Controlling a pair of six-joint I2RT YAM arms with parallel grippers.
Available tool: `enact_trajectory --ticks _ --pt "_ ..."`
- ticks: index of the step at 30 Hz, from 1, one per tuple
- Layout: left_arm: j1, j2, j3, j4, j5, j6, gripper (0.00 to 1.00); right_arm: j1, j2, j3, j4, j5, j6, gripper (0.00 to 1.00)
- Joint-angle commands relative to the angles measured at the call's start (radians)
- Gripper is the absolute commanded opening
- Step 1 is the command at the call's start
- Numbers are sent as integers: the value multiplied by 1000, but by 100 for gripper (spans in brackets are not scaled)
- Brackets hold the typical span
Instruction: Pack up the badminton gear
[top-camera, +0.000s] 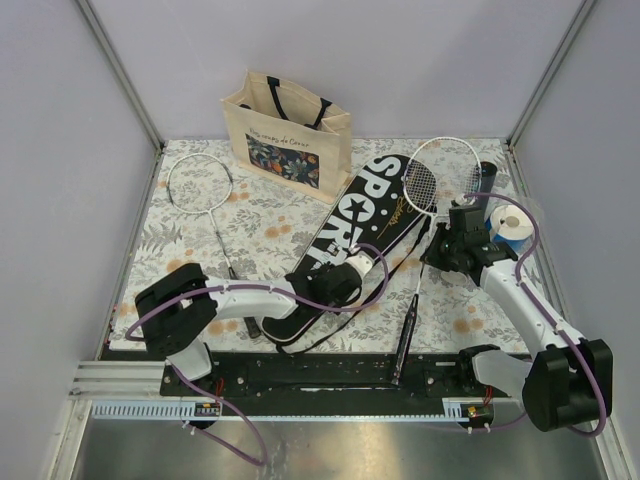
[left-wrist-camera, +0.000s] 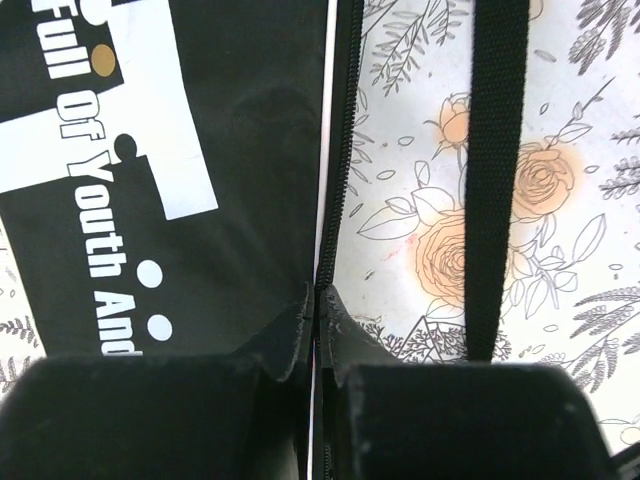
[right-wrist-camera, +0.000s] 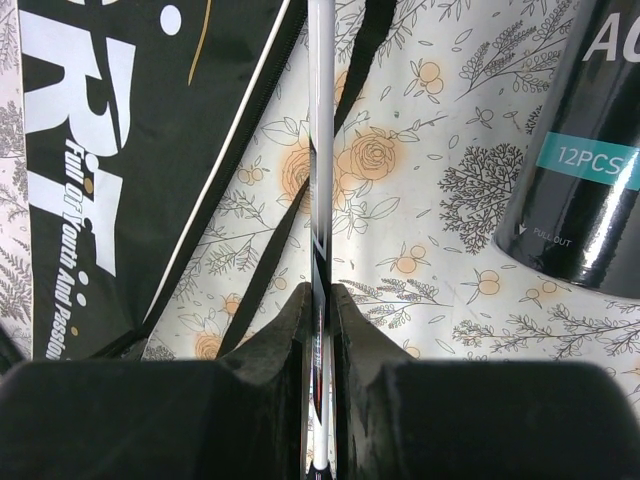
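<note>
The black cover (top-camera: 352, 225) lettered "SPORT" lies diagonally on the floral mat. My left gripper (top-camera: 347, 283) is at its right edge; in the left wrist view the left gripper (left-wrist-camera: 320, 296) is shut on the cover's (left-wrist-camera: 230, 180) zipper edge. One racket (top-camera: 200, 185) lies at the left. The other racket (top-camera: 434, 178) is held up off the mat right of the cover, its head partly above it. My right gripper (top-camera: 436, 250) is shut on that racket's thin shaft (right-wrist-camera: 320, 120), pinched between the right gripper's (right-wrist-camera: 320, 292) tips. The black tube (top-camera: 482, 182) lies at the far right. No shuttlecock shows.
A beige tote bag (top-camera: 288, 128) stands at the back. A blue-and-white roll (top-camera: 511, 225) sits by the right arm. The cover's black strap (left-wrist-camera: 497, 170) lies on the mat beside the zipper. The tube (right-wrist-camera: 590, 150) is close on the right of the held shaft.
</note>
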Motion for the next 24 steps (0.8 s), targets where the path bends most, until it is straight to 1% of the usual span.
enact_trajectory --ticks 1,2,3,4,5,9,11,12,13,14,18,22,24 --pt "1 -41 90 -34 -9 -38 10 -7 -39 17 6 26 -9 0" --pt "1 -32 96 -36 2 -34 12 -7 -38 18 4 22 -9 0" --pt "1 -26 98 -34 14 -23 10 -7 -36 20 4 17 -9 0" --pt "1 -10 101 -33 14 -17 3 -7 -36 21 4 13 -9 0" --pt "1 -1 101 -33 4 -17 0 -7 -38 23 6 9 -7 0" --pt "1 0 81 -1 7 -14 0 -7 -55 27 4 2 -4 0" --pt "1 5 88 -4 8 -15 18 -7 -58 29 4 3 -4 0" --pt "1 11 93 -2 14 -11 20 -7 -58 29 4 2 -4 0" --pt "1 17 96 -4 21 -2 5 -7 -58 29 4 -1 -4 0" --pt "1 20 96 -2 25 3 0 -7 -58 30 4 -3 -1 0" --pt "1 10 69 41 65 12 0 -7 -64 27 4 -4 1 0" --pt "1 -7 73 35 18 -15 1 -7 -72 21 1 -11 11 0" --pt "2 2 91 9 16 -3 28 -7 -79 12 4 -9 16 0"
